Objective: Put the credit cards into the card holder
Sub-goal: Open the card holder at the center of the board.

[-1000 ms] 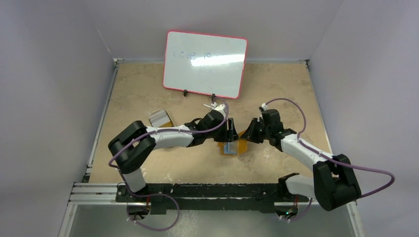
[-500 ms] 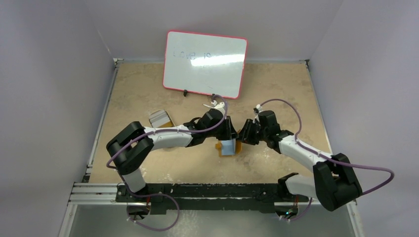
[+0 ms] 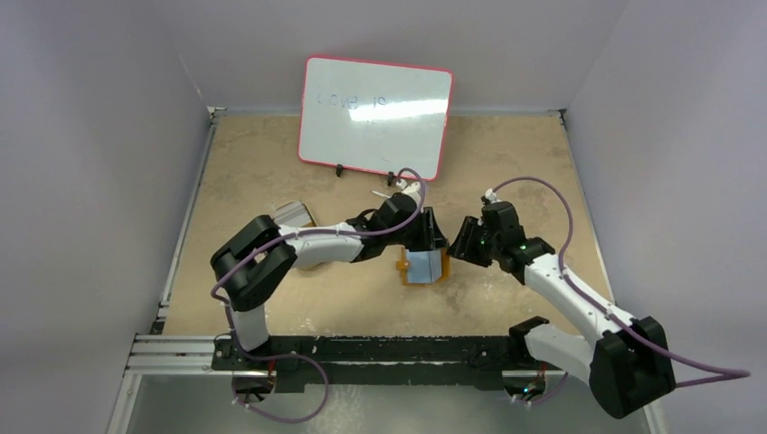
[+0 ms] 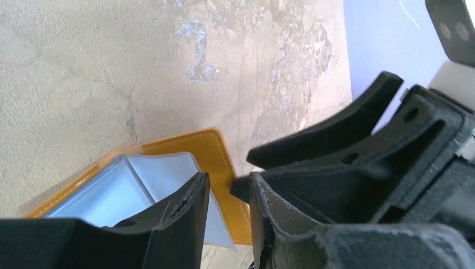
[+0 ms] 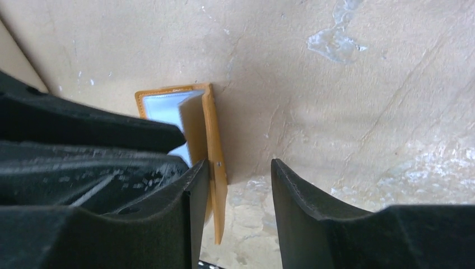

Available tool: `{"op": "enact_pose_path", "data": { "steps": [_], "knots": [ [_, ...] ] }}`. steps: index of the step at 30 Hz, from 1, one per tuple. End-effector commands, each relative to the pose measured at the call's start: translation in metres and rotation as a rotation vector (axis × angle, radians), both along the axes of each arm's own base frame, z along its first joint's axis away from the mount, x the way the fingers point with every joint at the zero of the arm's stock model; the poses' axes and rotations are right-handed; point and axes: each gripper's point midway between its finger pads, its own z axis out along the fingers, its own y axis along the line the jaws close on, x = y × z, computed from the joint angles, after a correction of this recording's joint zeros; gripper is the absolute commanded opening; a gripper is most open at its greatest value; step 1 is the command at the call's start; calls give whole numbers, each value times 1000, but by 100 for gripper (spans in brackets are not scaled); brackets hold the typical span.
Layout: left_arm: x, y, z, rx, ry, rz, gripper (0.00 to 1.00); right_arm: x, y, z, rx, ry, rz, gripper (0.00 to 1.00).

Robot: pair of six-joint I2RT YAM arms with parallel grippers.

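Your left gripper (image 4: 228, 182) has its jaws just a crack apart, right over the orange flap of the card holder (image 4: 215, 151). Honestly can't tell if it's pinching that flap or just sitting above it. Your right gripper (image 5: 238, 168) is released, jaws wide with bare table (image 5: 347, 112) showing between them. The holder's raised flap stands just beside its finger on the left gripper's side. The holder lies open around mid-table, bluish sleeves facing up, right between the two grippers and on the near side of the whiteboard (image 3: 375, 117). Further left there's a grey striped thing (image 3: 291, 214), too small to make out.
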Motion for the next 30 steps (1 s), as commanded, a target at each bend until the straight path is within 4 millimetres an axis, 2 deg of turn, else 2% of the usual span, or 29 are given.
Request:
{"op": "enact_pose_path", "data": {
  "steps": [1,4,8,12,16,19,23,26,30],
  "knots": [
    [9,-17,17,-54,-35,-13,32,0,8,35,62,-72,23,45],
    [11,-20,12,-51,-33,-12,32,-4,15,50,117,-100,43,39],
    [14,-24,8,-47,-29,-13,32,-10,35,71,249,-146,108,27],
    [17,-26,2,-37,-28,-10,32,-16,51,81,343,-171,129,22],
    [19,-29,3,-42,-31,-8,32,-19,62,65,380,-140,139,20],
    [22,-32,12,-59,-44,-7,33,-19,68,52,384,-113,139,20],
    [26,-32,22,-60,-54,5,33,-11,67,37,345,-113,113,20],
    [31,-23,31,-53,-63,42,35,-4,58,19,268,-97,68,25],
    [48,4,49,-41,-87,129,39,-4,53,-6,207,-61,60,33]
  ]
}}
